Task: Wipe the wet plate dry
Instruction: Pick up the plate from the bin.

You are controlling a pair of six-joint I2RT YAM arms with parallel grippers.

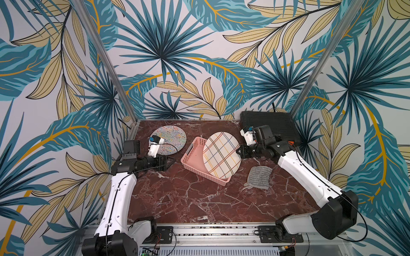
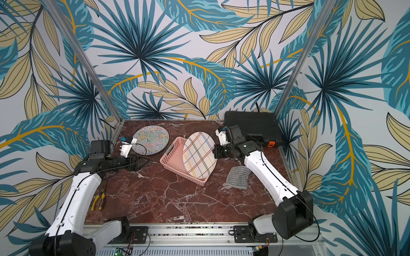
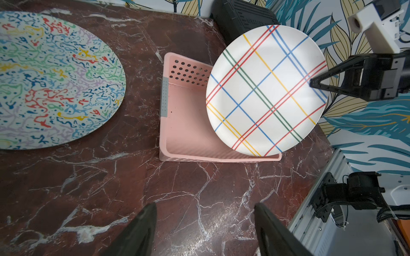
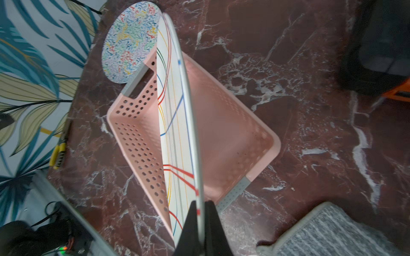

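The checked plate (image 1: 221, 155) was held nearly on edge, its lower rim in the air above the pink basket (image 1: 195, 165) and its patterned face turned toward the left arm. The right gripper (image 4: 200, 210) was clamped on the plate's rim at the side away from that arm. The right wrist view showed the thin edge pinched between the two black fingers. Held this way, the plate had all its weight on the right gripper, so the pinch alone had to steady it while its face stayed open to a wipe.

The grey cloth (image 1: 258, 177) lay bunched on the bench (image 1: 199, 204) just beside the right forearm, apart from the plate and touched by neither gripper — so the drying itself looked not yet begun.

The right arm reached forward from its base at the front rail. Its forearm sloped up and its wrist tilted downward, and it met the rim from the side. The left arm rose steeply to a wrist tilted downward, aimed at the basket. The left gripper (image 3: 204, 205) hung over bare bench with its jaws apart and nothing between them, near a speckled disc (image 1: 168, 139) lying flat at the back.
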